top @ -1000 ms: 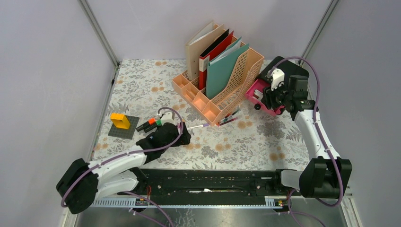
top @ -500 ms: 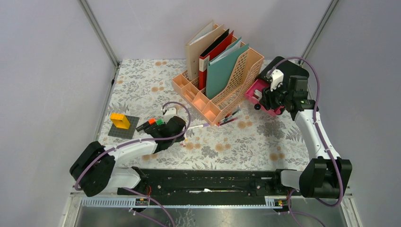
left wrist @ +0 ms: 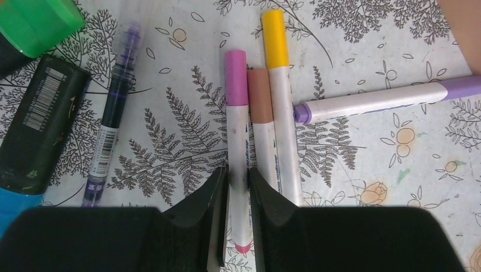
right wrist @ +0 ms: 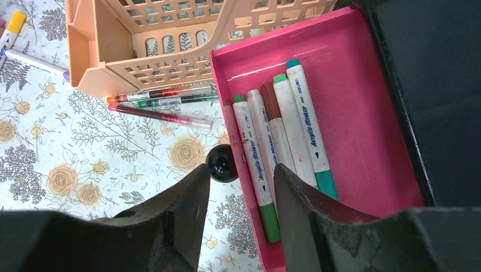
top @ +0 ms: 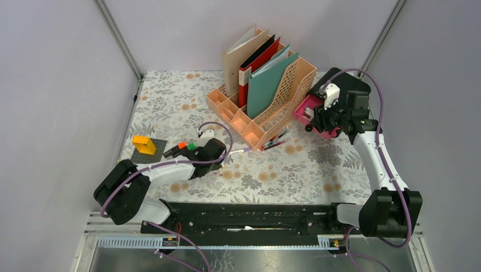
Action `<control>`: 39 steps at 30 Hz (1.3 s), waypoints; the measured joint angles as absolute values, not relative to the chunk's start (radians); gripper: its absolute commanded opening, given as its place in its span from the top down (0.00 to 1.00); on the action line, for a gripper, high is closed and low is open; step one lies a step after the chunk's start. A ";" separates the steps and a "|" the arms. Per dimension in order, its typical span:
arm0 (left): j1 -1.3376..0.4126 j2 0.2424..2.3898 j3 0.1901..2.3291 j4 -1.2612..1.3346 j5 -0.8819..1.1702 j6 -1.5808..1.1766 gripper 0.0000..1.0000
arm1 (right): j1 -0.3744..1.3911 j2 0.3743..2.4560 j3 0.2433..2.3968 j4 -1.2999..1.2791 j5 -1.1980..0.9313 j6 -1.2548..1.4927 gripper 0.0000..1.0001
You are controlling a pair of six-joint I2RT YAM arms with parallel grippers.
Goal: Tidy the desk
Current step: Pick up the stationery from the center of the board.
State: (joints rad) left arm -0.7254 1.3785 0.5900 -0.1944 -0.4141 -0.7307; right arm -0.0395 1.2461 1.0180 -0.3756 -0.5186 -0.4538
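Observation:
On the floral cloth of the desk (top: 295, 170) lies a row of white markers. My left gripper (left wrist: 238, 182) is shut on the pink-capped marker (left wrist: 236, 96), which lies flat on the cloth. Beside it are a brown-capped marker (left wrist: 262, 113) and a yellow-capped marker (left wrist: 277, 68), and a purple-capped marker (left wrist: 385, 99) lies crosswise. In the top view the left gripper (top: 222, 158) is low at centre-left. My right gripper (right wrist: 241, 181) is open, its fingers either side of the left wall of a pink tray (right wrist: 368, 113) that holds several markers (right wrist: 283, 136).
A peach file rack (top: 266, 96) with folders stands at the back centre, with thin pens (right wrist: 159, 107) at its foot. A black knob (right wrist: 221, 163) sits by the tray. At left are a purple pen (left wrist: 110, 113), black highlighters (left wrist: 39, 124) and a yellow block (top: 144, 144) on a grey plate.
My left gripper has closed from wide open onto the pink-capped marker, and its arm has swung a little to the right. The right arm has not moved.

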 measured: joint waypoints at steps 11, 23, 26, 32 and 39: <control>-0.723 1.446 0.636 -0.191 -0.419 -0.715 0.91 | -0.040 1.246 1.056 -0.405 -0.598 -0.445 0.48; -0.722 1.417 0.638 -0.220 -0.418 -0.700 1.00 | -0.040 1.246 1.077 -0.446 -0.852 -0.428 0.46; -0.721 1.349 0.627 -0.222 -0.412 -0.691 1.00 | -0.040 1.246 1.077 -0.445 -0.946 -0.411 0.47; -0.720 1.185 0.562 -0.134 -0.347 -0.675 1.00 | -0.032 1.246 1.036 -0.360 -1.106 -0.310 0.46; -0.720 1.037 0.447 0.085 -0.224 -0.692 1.00 | 0.089 1.284 0.971 -0.229 -1.178 -0.181 0.46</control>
State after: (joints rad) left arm -0.7204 1.0374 0.4469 0.0853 -0.2245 -0.6922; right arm 0.0895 1.2839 0.9707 -0.2287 -1.1778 -0.1810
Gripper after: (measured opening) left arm 0.157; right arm 0.535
